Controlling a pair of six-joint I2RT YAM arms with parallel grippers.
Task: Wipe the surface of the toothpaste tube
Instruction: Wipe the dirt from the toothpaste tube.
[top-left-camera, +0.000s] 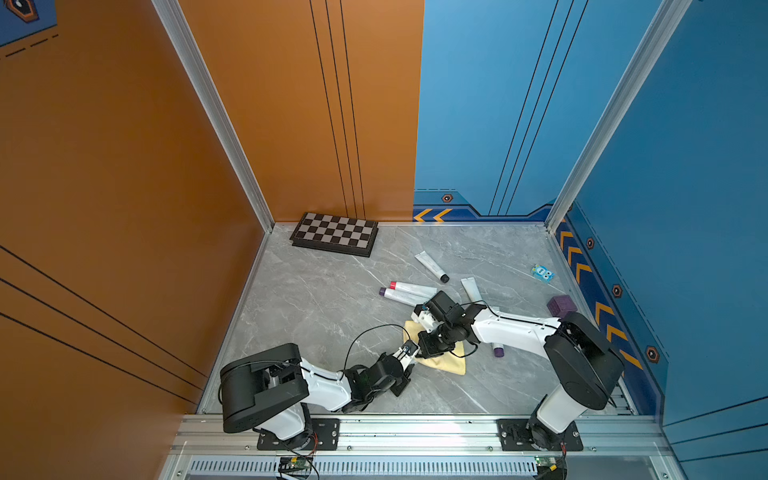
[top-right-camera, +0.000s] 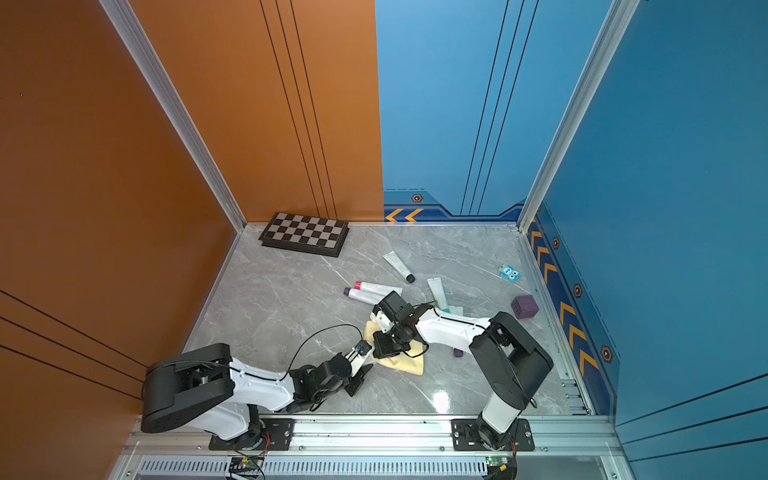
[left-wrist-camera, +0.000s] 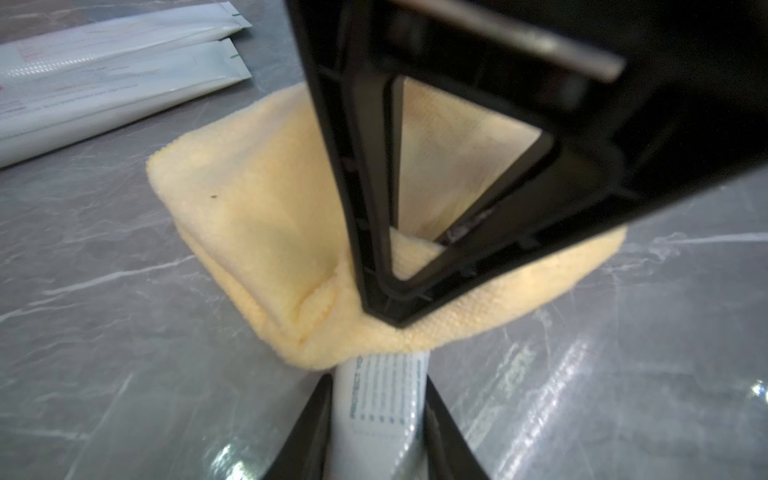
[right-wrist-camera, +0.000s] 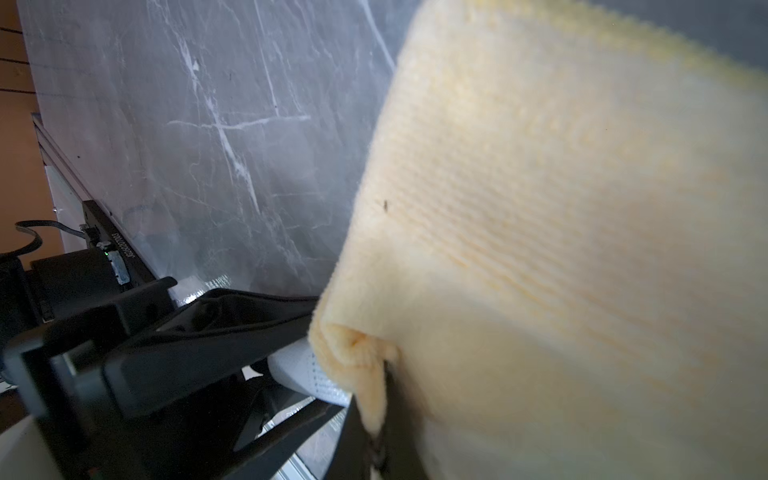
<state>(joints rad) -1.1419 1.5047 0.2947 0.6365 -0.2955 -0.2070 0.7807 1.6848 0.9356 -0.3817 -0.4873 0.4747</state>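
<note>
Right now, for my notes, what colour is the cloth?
Pale yellow; the cloth shows best in the left wrist view.

Toothpaste tube (left-wrist-camera: 384, 399), poking out from under yellow cloth (left-wrist-camera: 257, 232): blue print along its side, "PROTECT" legible, the rest blurred. Two tubes (left-wrist-camera: 104, 79) beyond cloth: fine print, unreadable. Orange chevrons (top-left-camera: 441, 215) on wall strip (top-left-camera: 461, 212), far beyond cloth.
</note>
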